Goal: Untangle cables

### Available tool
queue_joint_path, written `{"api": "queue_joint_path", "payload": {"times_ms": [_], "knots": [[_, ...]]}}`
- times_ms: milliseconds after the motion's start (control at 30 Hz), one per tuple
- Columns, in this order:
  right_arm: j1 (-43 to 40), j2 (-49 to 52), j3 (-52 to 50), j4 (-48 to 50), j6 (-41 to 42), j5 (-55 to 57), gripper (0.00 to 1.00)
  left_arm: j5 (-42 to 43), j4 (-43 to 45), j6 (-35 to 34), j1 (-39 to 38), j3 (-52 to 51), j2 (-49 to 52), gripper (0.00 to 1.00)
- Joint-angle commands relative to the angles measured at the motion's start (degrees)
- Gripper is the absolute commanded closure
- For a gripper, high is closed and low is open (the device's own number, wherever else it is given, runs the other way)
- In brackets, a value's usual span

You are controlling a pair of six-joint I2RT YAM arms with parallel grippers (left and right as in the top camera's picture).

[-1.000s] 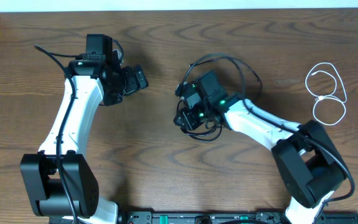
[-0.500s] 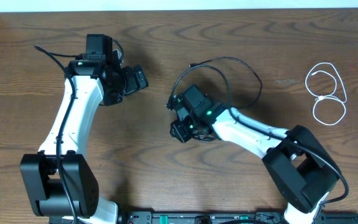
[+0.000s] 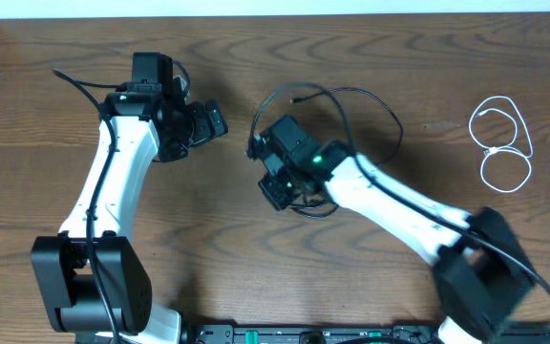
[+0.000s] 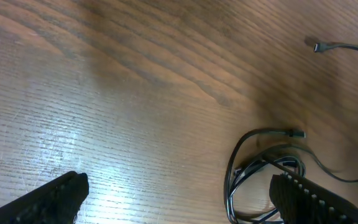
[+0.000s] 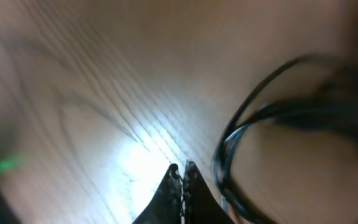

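Observation:
The black cable (image 3: 361, 93) arcs round my right arm in the middle of the table, with more coils (image 3: 315, 208) under the wrist. In the left wrist view its loops (image 4: 248, 163) and two plug ends (image 4: 297, 133) (image 4: 319, 46) lie on the wood. The white cable (image 3: 500, 143) lies apart at the far right in two loops. My right gripper (image 3: 273, 191) is shut; in the blurred right wrist view its fingertips (image 5: 182, 171) meet with nothing between them, and the black cable (image 5: 229, 149) passes just right of them. My left gripper (image 3: 218, 122) (image 4: 179, 199) stands wide open, left of the black cable.
The brown wooden table (image 3: 218, 239) ends at a pale wall strip (image 3: 256, 8) along the back. Both arm bases stand at the front edge, the left base (image 3: 89, 287) and the right base (image 3: 485, 282).
My right arm has risen a little, and its gripper has closed from partly open to shut. The black cable's loop stayed in place. The left arm has not moved.

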Motion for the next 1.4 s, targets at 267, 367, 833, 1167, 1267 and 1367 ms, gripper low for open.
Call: {"api": "queue_joint_path", "payload": {"times_ms": [267, 367, 833, 1167, 1267, 1367], "knots": [[-13.88, -5.05, -0.22, -3.15, -2.23, -1.31, 0.99, -0.79, -0.2, 0.13, 0.13, -0.42, 0.24, 0.02], [-17.84, -4.79, -1.57, -2.93, -2.32, -5.51, 0.98, -0.79, -0.2, 0.13, 0.13, -0.42, 0.24, 0.02], [-27.58, -4.68, -5.9, -1.09, -8.41, -10.88, 0.4, -0.79, -0.2, 0.13, 0.13, -0.42, 0.24, 0.02], [-27.67, -3.45, -6.08, -2.67, -12.98, -19.61, 0.2, -0.79, -0.2, 0.13, 0.13, -0.42, 0.24, 0.02], [-27.67, -1.2, -6.08, -2.19, -15.34, -22.51, 0.29, -0.79, -0.2, 0.13, 0.13, -0.42, 0.24, 0.02], [-27.69, 2.14, -6.08, -1.36, -17.68, -27.82, 0.33, -0.79, -0.22, 0.13, 0.13, -0.42, 0.24, 0.02]]}}
